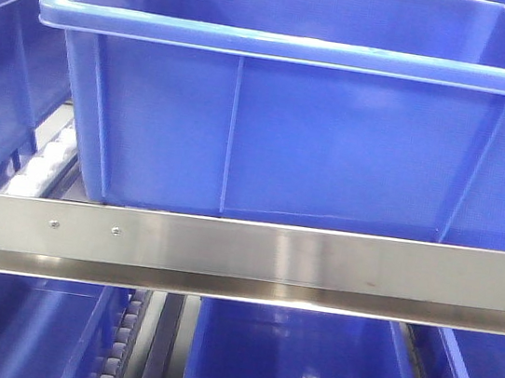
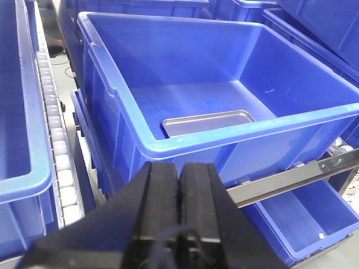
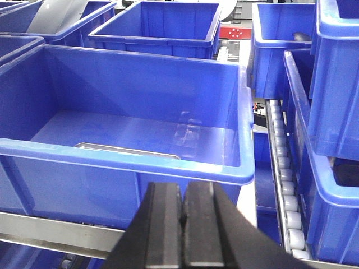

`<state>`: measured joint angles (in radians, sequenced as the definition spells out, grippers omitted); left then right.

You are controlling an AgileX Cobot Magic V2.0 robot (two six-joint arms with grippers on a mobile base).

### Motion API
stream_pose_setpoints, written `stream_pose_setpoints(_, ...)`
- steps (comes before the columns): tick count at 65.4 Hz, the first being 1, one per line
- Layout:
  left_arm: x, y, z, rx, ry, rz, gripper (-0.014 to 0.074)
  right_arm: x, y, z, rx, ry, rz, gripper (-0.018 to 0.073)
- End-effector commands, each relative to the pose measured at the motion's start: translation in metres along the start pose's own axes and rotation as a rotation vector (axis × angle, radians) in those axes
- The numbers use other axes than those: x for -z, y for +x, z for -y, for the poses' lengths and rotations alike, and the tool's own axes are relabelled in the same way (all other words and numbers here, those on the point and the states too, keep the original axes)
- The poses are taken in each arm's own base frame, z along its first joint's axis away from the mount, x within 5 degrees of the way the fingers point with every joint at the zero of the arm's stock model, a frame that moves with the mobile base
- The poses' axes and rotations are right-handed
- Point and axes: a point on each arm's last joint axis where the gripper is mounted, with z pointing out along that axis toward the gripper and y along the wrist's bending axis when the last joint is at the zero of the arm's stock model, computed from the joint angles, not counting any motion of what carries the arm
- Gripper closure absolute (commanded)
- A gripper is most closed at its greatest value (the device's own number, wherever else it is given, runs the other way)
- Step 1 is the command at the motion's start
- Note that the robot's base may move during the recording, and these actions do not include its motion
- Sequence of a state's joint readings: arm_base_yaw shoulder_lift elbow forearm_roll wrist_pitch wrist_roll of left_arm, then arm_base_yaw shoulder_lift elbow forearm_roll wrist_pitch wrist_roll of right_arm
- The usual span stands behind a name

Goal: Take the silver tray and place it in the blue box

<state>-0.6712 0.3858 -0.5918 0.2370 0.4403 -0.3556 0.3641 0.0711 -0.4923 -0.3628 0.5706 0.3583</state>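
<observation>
The blue box (image 2: 224, 89) is carried on a steel rail (image 1: 252, 257) of a rack, with roller tracks (image 2: 56, 145) and other blue crates (image 3: 157, 25) crowded around it. The silver tray (image 2: 208, 122) is seen lying flat on the box floor, near the front wall. The left gripper (image 2: 179, 185) and right gripper (image 3: 182, 216) are held closed and empty, just outside the front rim.

Royal-blue box (image 2: 185, 147) showing vertical ribbing, silver tray (image 2: 208, 122) gleaming pale grey inside, black grippers (image 2: 179, 185) closing foreground
</observation>
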Motion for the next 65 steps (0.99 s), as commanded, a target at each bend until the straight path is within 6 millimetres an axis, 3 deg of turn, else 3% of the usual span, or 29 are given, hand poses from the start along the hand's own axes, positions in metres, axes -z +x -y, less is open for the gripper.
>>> stream_pose_setpoints(1,0.002,-0.015,0.004,-0.004,0.035,0.097,0.0701,0.001,-0.014,-0.002,0.030,-0.013,0.090,0.0510)
stream_pose_setpoints(18,0.006,-0.005,-0.003,0.010,-0.034,0.097,0.0701,0.001,-0.014,-0.002,0.030,-0.013,0.090,0.0510)
stream_pose_setpoints(39,0.022,0.070,-0.024,-0.059,-0.327,0.328,0.0701,0.001,-0.014,-0.002,0.030,-0.013,0.090,0.0510)
stream_pose_setpoints(54,0.011,0.127,-0.041,-0.038,-0.462,0.327,0.0701,0.001,-0.014,-0.002,0.030,-0.013,0.090,0.0510)
stream_pose_setpoints(65,0.010,0.134,-0.045,-0.026,-0.508,0.313,0.0701,0.001,-0.014,-0.002,0.030,-0.013,0.090,0.0510)
